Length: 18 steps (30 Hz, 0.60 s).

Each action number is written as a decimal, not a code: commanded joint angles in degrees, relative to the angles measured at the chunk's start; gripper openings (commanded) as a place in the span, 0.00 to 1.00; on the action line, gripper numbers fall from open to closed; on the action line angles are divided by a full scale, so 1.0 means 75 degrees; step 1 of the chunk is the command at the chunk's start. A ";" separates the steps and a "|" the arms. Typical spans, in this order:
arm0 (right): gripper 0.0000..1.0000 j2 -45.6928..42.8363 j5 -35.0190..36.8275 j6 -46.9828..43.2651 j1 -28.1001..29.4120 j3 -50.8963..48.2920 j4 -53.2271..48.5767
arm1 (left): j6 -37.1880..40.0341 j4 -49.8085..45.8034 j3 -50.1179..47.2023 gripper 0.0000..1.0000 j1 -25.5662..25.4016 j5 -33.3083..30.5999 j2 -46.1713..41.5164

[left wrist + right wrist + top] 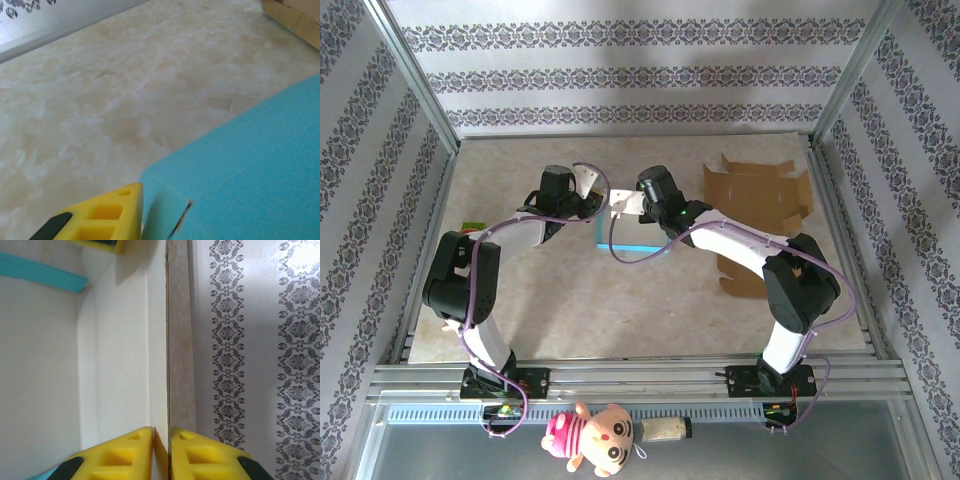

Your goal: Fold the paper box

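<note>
The paper box [638, 249], blue outside and white inside, stands partly folded at the table's middle between both grippers. My left gripper [592, 207] is at its left wall. In the left wrist view one yellow fingertip [107, 212] presses the blue outer wall [250, 160], and the other finger is hidden behind that wall. My right gripper [632, 207] reaches in from the right. In the right wrist view the right gripper [161, 450] is shut on a thin upright wall [120, 340], seen edge-on, with one finger on each side. A yellow finger [97, 244] of the other gripper shows at the top.
A flat brown cardboard blank [757, 188] lies at the back right, its corner visible [295, 17]. Part of it [740, 278] lies under the right arm. A small coloured item [473, 226] sits at the left edge. A plush toy [592, 438] lies in front of the rail.
</note>
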 commanded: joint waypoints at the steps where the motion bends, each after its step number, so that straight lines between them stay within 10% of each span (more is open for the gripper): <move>1: 0.22 -0.0044 0.0175 0.0904 0.0135 0.0046 0.0057 | -0.0511 0.0218 -0.0011 0.18 -0.0138 -0.0316 0.0101; 5: 0.30 -0.0360 -0.0063 0.1651 0.0213 0.0038 -0.0270 | -0.0049 0.0270 -0.0122 0.14 -0.0262 -0.0442 0.0100; 12: 0.76 -0.1786 -0.0739 0.3668 0.0172 -0.0419 -0.0855 | 0.0414 0.0784 -0.0406 0.10 -0.0390 -0.0628 0.0028; 18: 0.95 -0.2852 -0.1969 0.8493 -0.1208 -0.0613 -0.1598 | 0.0485 0.1360 -0.0680 0.09 -0.0527 -0.0756 -0.0027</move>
